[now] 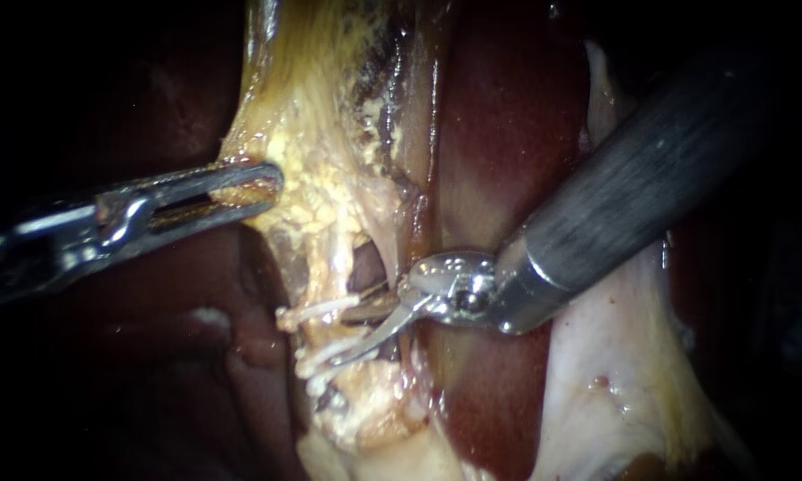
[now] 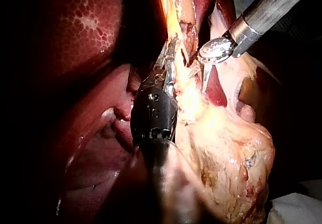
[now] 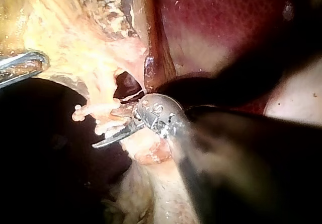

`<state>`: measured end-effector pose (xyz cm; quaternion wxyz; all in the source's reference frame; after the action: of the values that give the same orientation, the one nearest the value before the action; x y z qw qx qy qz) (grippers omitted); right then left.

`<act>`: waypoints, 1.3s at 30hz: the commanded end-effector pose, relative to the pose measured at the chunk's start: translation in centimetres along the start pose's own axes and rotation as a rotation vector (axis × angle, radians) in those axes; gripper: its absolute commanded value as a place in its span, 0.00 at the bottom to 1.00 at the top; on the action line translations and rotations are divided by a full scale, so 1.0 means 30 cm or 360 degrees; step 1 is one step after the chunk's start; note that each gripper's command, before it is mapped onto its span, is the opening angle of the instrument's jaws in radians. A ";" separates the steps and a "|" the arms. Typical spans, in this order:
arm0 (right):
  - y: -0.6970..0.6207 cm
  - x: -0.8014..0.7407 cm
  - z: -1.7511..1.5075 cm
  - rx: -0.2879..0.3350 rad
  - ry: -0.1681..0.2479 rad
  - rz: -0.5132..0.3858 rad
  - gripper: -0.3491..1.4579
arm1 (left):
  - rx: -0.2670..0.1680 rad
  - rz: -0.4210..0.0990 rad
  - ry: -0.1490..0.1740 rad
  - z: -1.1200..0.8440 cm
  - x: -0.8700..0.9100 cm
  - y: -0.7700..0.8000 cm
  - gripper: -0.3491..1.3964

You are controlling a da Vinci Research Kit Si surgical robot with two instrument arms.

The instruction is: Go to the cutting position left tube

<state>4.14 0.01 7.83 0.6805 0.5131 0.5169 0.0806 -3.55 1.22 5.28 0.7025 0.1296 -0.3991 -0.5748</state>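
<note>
Pale clips, upper and lower, sit across the left tube, which runs down from the yellowish tissue (image 1: 321,178) beside a small window. My right instrument (image 1: 340,337) comes in from the upper right. Its blades are open, the upper one by the window and the lower one lying along the lower clips, across the left tube. In the right wrist view my right instrument (image 3: 105,130) has its open blades at the left tube. My left instrument (image 1: 257,187) is shut on the edge of the yellowish tissue and holds it to the left. In the left wrist view my left instrument (image 2: 168,65) shows the same hold.
Dark red liver (image 1: 508,134) lies behind my right instrument's shaft (image 1: 633,187). Pale glistening tissue (image 1: 615,383) spreads below the shaft. More liver (image 1: 241,356) sits in shadow at the lower left. The right instrument's wrist (image 2: 216,50) shows beside my left instrument.
</note>
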 end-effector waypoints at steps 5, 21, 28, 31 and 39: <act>0.0005 0.0004 0.001 0.0068 0.0030 0.0009 0.82 | -0.0002 0.0000 -0.0001 0.0003 0.0001 0.0005 0.00; 0.0056 0.0046 0.008 0.0139 0.0133 0.0084 0.78 | -0.0006 0.0000 -0.0003 0.0010 -0.0001 0.0013 0.00; 0.0080 0.0030 0.011 0.0092 0.0150 0.0128 0.74 | -0.0006 0.0000 -0.0003 0.0013 -0.0001 0.0015 0.00; 0.0089 0.0024 0.012 0.0079 0.0153 0.0136 0.72 | -0.0007 0.0000 -0.0003 0.0014 -0.0001 0.0014 0.00; 0.0109 0.0026 0.015 0.0053 0.0164 0.0145 0.70 | -0.0008 -0.0001 -0.0004 0.0016 -0.0002 0.0012 0.00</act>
<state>4.67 -0.07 8.01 0.6405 0.5416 0.5287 0.1302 -3.56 1.25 5.34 0.7022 0.1276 -0.3988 -0.5758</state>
